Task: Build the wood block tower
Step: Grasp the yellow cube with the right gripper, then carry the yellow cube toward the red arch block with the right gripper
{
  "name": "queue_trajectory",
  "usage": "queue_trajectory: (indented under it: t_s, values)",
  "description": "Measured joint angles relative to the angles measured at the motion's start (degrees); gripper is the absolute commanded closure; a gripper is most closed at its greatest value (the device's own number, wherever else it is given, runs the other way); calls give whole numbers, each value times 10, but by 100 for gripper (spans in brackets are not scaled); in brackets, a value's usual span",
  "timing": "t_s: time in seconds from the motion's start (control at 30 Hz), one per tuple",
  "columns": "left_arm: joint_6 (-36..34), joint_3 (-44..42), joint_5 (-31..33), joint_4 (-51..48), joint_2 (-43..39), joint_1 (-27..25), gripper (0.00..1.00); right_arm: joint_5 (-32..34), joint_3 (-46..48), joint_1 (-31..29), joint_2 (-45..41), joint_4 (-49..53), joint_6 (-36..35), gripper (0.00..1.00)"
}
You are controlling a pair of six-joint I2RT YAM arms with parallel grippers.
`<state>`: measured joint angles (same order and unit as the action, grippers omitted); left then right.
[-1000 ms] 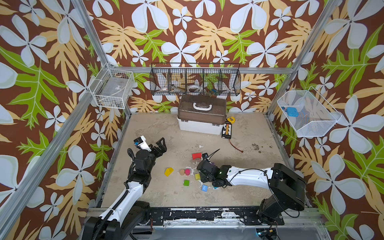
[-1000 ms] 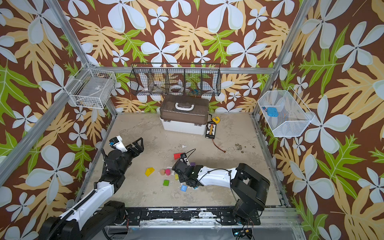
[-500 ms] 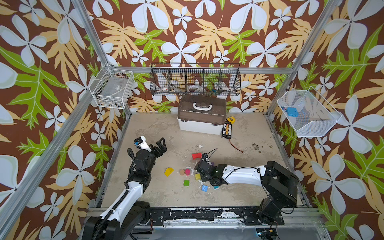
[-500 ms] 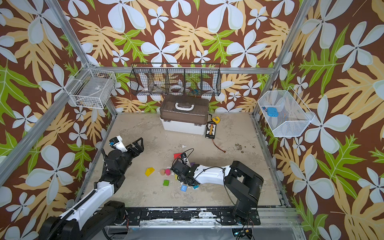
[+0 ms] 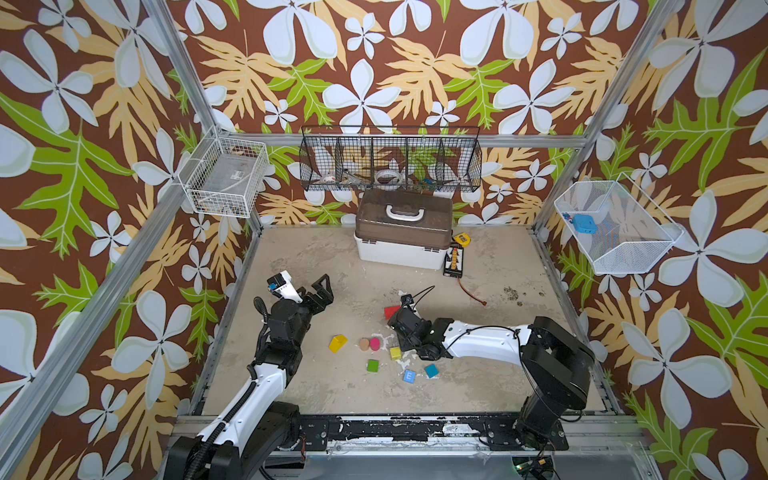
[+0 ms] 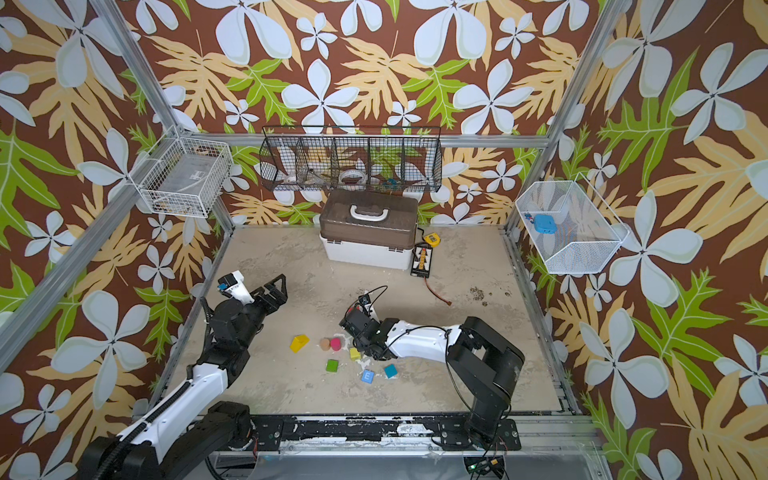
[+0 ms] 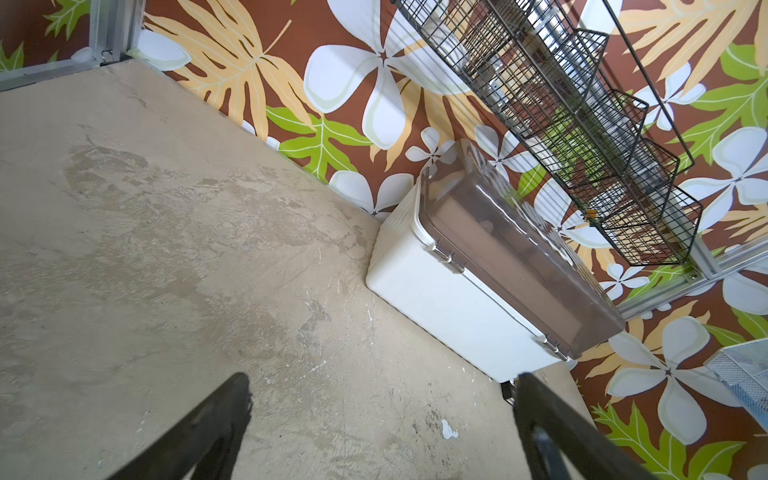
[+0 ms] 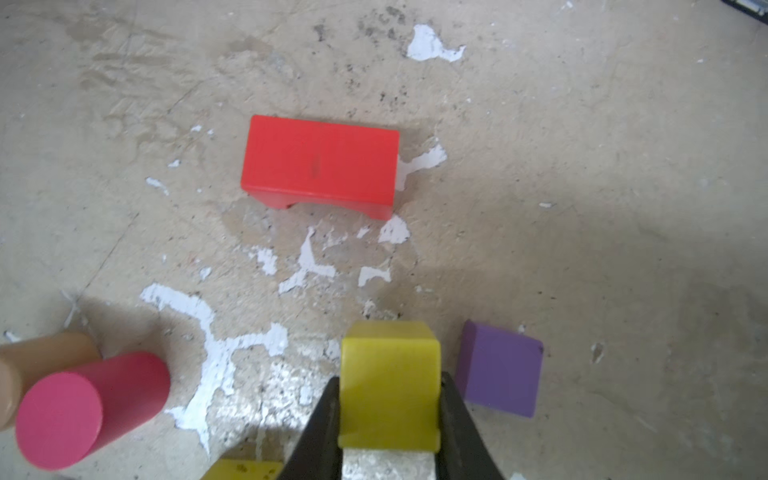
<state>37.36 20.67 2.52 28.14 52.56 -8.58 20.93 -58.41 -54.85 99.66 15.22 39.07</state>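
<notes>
1. Top views: my left gripper (image 5: 323,291) sits off on the left over the beige tabletop (image 5: 332,257). Its jaws are spread wide with nothing in them, well apart from everything.
2. My right gripper (image 5: 401,328) is down low in the middle, right among the small painted wooden blocks (image 6: 332,365). They're loose on the front-middle of the tabletop, all in one layer: yellow roof wedge (image 5: 337,343), tan cylinder (image 5: 365,343) touching the pink cylinder (image 5: 375,343), a loose yellow wooden cube (image 5: 395,353) just beside my right gripper, green cube (image 5: 372,365), blue "E" cube (image 5: 409,376), teal cube (image 5: 431,370), and a red arch (image 5: 390,311) peeking out by my wrist. The white box with brown lid (image 5: 401,237) is at the back.
3. Left wrist: my black fingers (image 7: 216,419) stand far apart with just bare tabletop between them, and the box is beyond.
4. Right wrist: my jaws are clenched on the other yellow wooden cube (image 8: 390,390), one finger on each side. The red arch stands ahead, apart from it, and a purple cube (image 8: 498,368) is just beside one finger. I can't tell if my cube is off the tabletop.
</notes>
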Motion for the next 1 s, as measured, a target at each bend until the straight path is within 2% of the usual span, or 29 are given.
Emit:
queue_trajectory:
  t_s: [0.33,1.0]
  values:
    - [-1,-2,0,-1,-26,0,0,2,-23,1,21,-7,12,76]
    - [-2,-2,0,0,-5,0,0,-14,-67,0,89,-13,-6,67]
